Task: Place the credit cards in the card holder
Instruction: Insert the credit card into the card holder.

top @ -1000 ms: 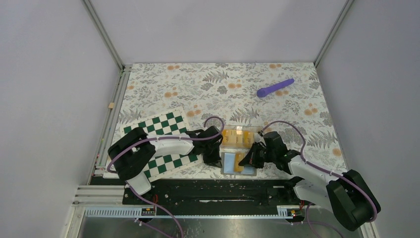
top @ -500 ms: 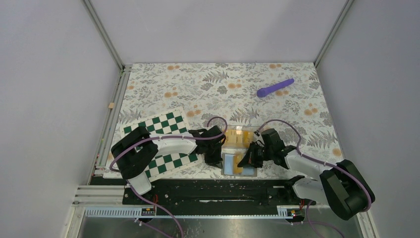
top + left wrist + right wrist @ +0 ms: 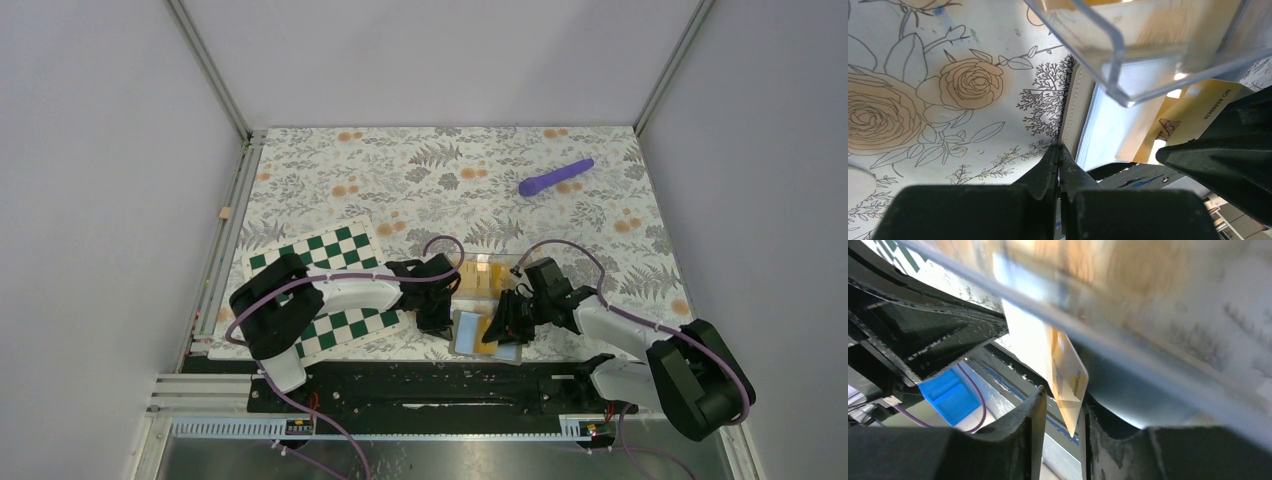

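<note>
The card holder [image 3: 478, 343], a pale blue-white wallet, lies open at the near table edge. An orange-yellow credit card [image 3: 487, 332] lies slanted on it, one end under the holder's clear pocket. My right gripper [image 3: 507, 317] is at that card; in the right wrist view the card [image 3: 1068, 380] stands between the jaws of the gripper [image 3: 1064, 397], leaning on one finger with a gap to the other. My left gripper [image 3: 438, 318] is shut, its tips [image 3: 1059, 150] against the holder's stitched left edge [image 3: 1074, 117]. More orange cards sit in a clear tray [image 3: 481, 277].
A green-and-white chessboard [image 3: 320, 255] lies under the left arm. A purple rod [image 3: 556, 177] lies at the far right. The black base rail [image 3: 430, 385] runs just in front of the holder. The clear tray's corner [image 3: 1115, 75] hangs over the holder.
The right gripper and the card have shifted slightly nearer over the holder. The holder has turned a little. The left gripper has stayed at the holder's left edge.
</note>
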Controlling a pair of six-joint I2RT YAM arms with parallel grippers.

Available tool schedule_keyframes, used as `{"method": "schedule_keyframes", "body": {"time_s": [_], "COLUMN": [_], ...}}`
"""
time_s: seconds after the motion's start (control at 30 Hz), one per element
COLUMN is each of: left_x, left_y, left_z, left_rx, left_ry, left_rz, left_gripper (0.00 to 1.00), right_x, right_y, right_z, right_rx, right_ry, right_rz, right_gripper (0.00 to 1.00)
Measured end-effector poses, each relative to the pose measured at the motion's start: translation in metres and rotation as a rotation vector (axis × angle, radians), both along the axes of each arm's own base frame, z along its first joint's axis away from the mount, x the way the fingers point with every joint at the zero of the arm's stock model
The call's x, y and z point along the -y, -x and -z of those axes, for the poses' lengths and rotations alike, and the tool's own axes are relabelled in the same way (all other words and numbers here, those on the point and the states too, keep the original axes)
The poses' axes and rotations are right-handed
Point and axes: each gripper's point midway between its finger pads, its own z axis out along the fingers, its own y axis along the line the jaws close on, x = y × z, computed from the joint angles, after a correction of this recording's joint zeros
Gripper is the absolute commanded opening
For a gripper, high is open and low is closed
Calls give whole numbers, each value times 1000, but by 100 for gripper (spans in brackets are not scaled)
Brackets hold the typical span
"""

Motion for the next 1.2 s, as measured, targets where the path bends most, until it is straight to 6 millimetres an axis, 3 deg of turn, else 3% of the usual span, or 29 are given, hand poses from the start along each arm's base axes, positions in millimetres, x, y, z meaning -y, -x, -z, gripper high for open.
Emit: {"method": "schedule_keyframes", "body": {"time_s": [0.2,0.43,0.9,1.2], "left_x": [5,14,13,12], "left_y": [0,1,2,1], "left_z": [0,-1,-1,-1], "left_rx": [2,8,9,10], "left_ry": [3,7,-11,-26], "left_rz": [7,26,46,46], "left_gripper": [0,0,0,0], "right_x": [9,8,-14,-31], "right_y": [3,5,7,-8], "right_z": [-2,0,0,-10], "right_rx": [3,-4,-2,56], "right_ry": [65,88,83,14], "right_rz": [-27,-65,-159,-126], "right_gripper": [51,54,60,69]}}
